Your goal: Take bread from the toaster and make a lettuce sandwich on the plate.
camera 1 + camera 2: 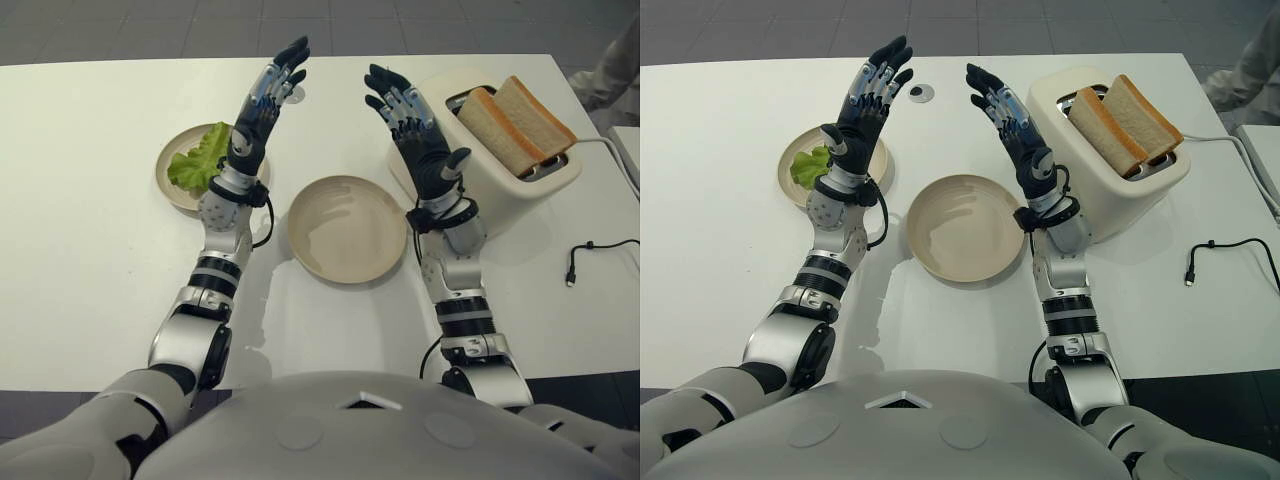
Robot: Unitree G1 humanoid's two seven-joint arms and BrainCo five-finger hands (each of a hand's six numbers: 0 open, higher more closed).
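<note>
A cream toaster stands at the right with two bread slices sticking up from its slots. An empty beige plate lies in the middle of the white table. To its left a smaller plate carries a green lettuce leaf. My left hand is raised above the lettuce plate's right rim, fingers stretched out, holding nothing. My right hand is raised between the empty plate and the toaster, also open and holding nothing.
A black cable end lies on the table at the right, and the toaster's grey cord runs off to the right edge. A small round metal disc sits at the far middle. A person's sleeve shows at the upper right corner.
</note>
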